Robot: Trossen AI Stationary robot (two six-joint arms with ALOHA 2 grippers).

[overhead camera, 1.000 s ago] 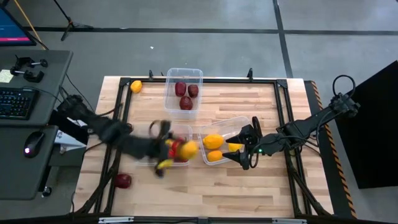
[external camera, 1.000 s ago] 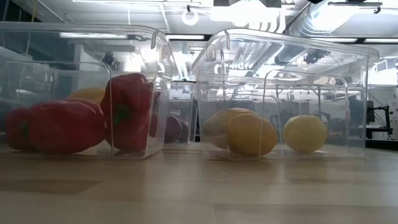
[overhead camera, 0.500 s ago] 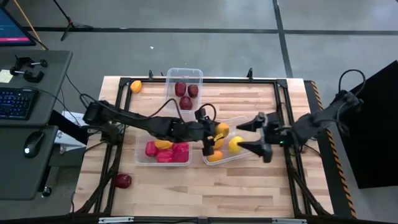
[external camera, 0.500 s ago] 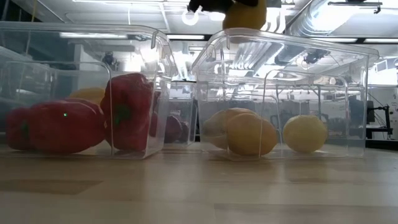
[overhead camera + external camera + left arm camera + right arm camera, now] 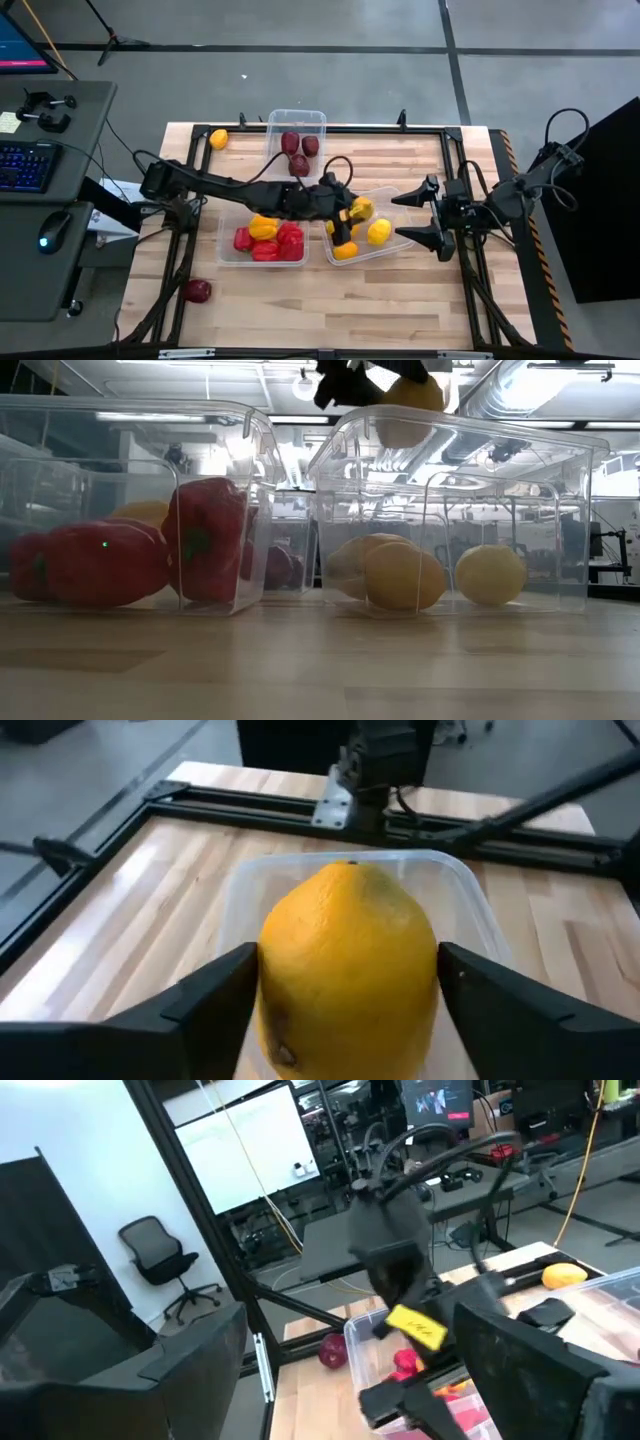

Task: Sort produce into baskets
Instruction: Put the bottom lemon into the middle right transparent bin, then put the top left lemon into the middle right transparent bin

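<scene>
three clear baskets sit on the wooden table point(image 5: 420, 300), and most of the produce already lies in them, so the sorting looks close to finished. the far basket point(image 5: 297, 122) holds three dark maroon round pieces point(image 5: 298, 152). the near left basket point(image 5: 228, 257) holds bright red peppers point(image 5: 278, 243) with one yellow pepper point(image 5: 262, 227) among them. the near right basket point(image 5: 392, 246), turned at an angle, holds yellow and orange pieces point(image 5: 377, 232).

the left gripper point(image 5: 345, 1005) reaches across the table and hangs over the near right basket, its fingers clamped on either side of a yellow fruit point(image 5: 347, 965). in the low view the yellow fruit is at the basket's rim, not yet set down. seen close, it is plump and rounded, glossy, deep yellow, with a small dark mark low on one side.

the right gripper point(image 5: 430, 215) waits just beside the near right basket, on the side away from the other arm, fingers spread wide and holding nothing.

still left, by the look of it: a small orange piece point(image 5: 218, 139) lies loose near the far left corner of the table, and a dark maroon piece point(image 5: 198, 290) lies loose near the front left edge, both well apart from any basket.
</scene>
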